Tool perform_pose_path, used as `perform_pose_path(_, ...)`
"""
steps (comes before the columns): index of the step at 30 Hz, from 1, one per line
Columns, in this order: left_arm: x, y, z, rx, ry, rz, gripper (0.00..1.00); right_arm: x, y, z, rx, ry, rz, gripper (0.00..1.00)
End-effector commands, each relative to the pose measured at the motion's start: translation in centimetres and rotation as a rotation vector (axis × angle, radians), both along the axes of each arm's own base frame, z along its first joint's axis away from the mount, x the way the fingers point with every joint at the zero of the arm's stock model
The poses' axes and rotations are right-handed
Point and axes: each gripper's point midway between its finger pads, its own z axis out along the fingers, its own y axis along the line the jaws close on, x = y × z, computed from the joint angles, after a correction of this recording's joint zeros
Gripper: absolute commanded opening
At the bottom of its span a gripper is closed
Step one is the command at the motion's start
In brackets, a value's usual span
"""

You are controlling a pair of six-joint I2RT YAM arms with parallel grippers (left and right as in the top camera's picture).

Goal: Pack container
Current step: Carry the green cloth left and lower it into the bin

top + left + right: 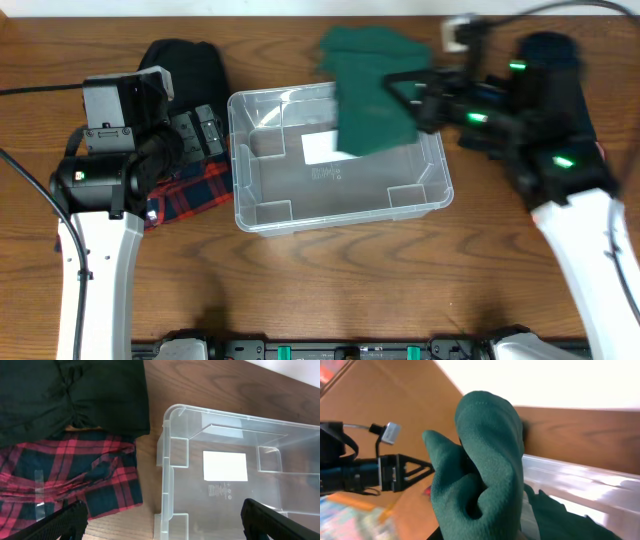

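The container is a clear plastic bin with a white label, standing at the table's middle; it also shows in the left wrist view. My right gripper is shut on a dark green cloth and holds it above the bin's back right part. The cloth fills the middle of the right wrist view and hides the fingers. My left gripper is open and empty, above the bin's left wall, with the red plaid cloth to its left.
A black garment lies at the back left, also seen in the left wrist view, with the red plaid cloth in front of it. Another dark garment lies at the back right.
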Motion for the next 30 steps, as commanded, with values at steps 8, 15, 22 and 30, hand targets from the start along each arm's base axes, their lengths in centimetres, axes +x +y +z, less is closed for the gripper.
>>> perform_pose_path(8,0.3,0.1,0.6,0.002,-0.014,-0.007,0.98,1.8,11.0,-12.6,0.048,0.502,0.062,0.01)
perform_pose_path(15,0.3,0.1,0.6,0.002,-0.014,-0.007,0.98,1.0,15.6,-17.2,0.081,0.644,0.151,0.01)
perform_pose_path(22,0.3,0.1,0.6,0.002,-0.014,-0.007,0.98,3.2,14.6,-23.6,-0.03,0.653,0.055,0.01)
perform_pose_path(30,0.3,0.1,0.6,0.002,-0.014,-0.007,0.98,6.0,10.5,-28.8,-0.235,0.538,-0.037,0.41)
